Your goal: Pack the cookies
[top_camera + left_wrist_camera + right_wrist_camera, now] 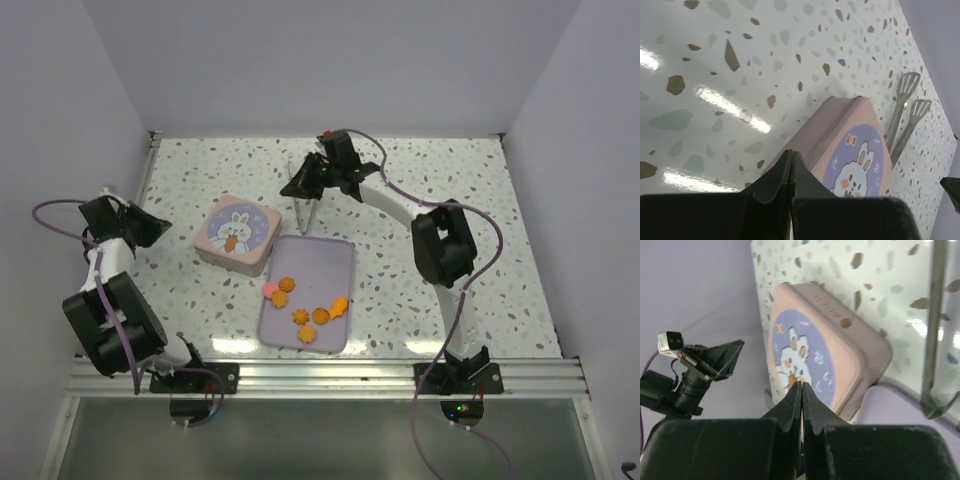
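Both the left claw (791,159) and right claw (801,389) were clenched empty, with the cookies (300,305) on the lilac tray (335,260) about five o'clock from the tin (235,235), so reaching clenched for the tongs (904,107) would likely knock them aside.

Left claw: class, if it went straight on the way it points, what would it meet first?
Probably the pink tin: the shut left claw points at its near side, though depth is unclear.

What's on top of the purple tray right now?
Several orange cookies and one pink cookie lie on the tray's near half; the far half is bare. Nothing covers it.
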Controlling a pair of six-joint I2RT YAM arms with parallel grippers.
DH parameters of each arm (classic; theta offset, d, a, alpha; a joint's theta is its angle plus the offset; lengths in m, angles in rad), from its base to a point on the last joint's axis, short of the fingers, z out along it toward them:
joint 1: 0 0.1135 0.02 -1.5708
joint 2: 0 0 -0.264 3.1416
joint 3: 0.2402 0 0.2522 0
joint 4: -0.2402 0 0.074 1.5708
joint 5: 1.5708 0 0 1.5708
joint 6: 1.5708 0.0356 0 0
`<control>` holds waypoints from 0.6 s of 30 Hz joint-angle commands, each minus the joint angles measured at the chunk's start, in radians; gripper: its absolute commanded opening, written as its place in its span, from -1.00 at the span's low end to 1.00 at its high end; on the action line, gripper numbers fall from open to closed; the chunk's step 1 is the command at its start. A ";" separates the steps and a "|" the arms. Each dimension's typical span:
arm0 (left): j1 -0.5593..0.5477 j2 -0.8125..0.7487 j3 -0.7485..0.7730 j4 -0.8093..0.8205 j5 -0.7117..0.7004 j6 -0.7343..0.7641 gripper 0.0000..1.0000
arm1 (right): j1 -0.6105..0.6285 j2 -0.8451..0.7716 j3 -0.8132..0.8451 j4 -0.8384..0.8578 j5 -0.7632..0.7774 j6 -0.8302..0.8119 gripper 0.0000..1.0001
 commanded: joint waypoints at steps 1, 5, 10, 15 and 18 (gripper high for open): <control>-0.061 -0.082 0.005 0.008 0.044 -0.024 -1.00 | 0.050 -0.126 -0.069 0.085 -0.022 0.009 -1.00; -0.150 -0.130 -0.003 0.051 0.069 -0.027 -1.00 | 0.107 -0.120 -0.123 0.202 -0.079 0.088 -1.00; -0.228 -0.121 0.000 0.149 0.219 -0.079 -1.00 | 0.166 -0.057 -0.146 0.355 -0.127 0.192 -1.00; -0.264 -0.069 0.014 0.204 0.290 -0.064 -1.00 | 0.186 -0.005 -0.175 0.420 -0.130 0.242 -1.00; -0.268 -0.058 -0.004 0.194 0.296 -0.047 -1.00 | 0.199 0.018 -0.188 0.423 -0.127 0.240 -1.00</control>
